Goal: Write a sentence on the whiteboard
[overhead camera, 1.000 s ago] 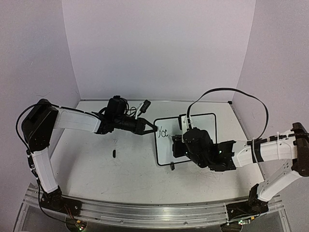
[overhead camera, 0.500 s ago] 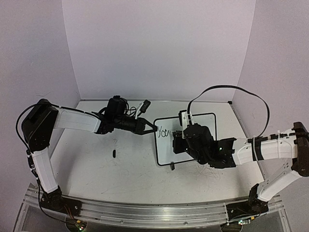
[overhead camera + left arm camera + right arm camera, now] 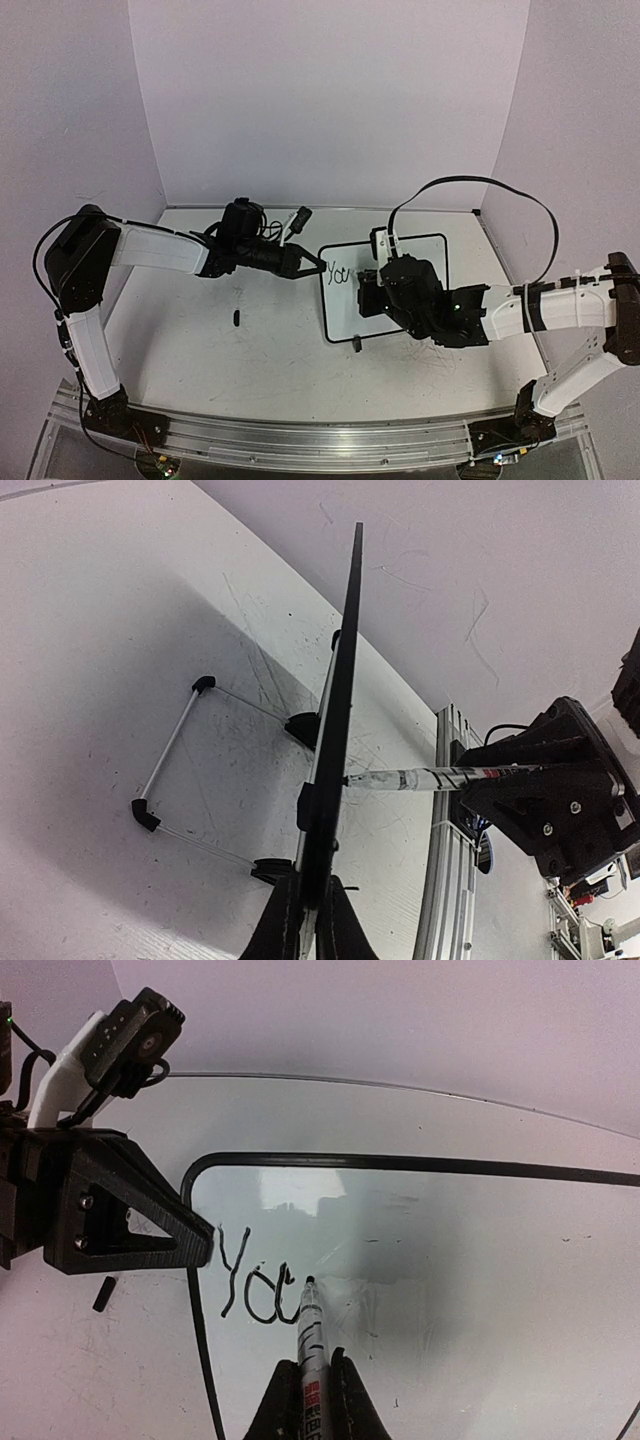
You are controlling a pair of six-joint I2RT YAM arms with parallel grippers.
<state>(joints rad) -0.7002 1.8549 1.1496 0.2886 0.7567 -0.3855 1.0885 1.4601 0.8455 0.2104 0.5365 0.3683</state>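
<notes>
At near-right of worktop [image 3: 200, 350]: right fingers [image 3: 288, 1395] narrow, clamped on marker [image 3: 308, 1330], tip touching whiteboard [image 3: 450, 1290] beside written letters. Board mid-worktop, right of centre, w/ wire stand behind. Prob light, thin, stiff, slick face; likely skids or tips under pen pressure, so grip frame edge, not face. Further back: left fingers [image 3: 288, 920] pinched tight on board's left frame, steadying it.

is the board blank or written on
Written on: the board carries a few black letters near its left edge, roughly "You", and the marker tip rests at the last one.
</notes>
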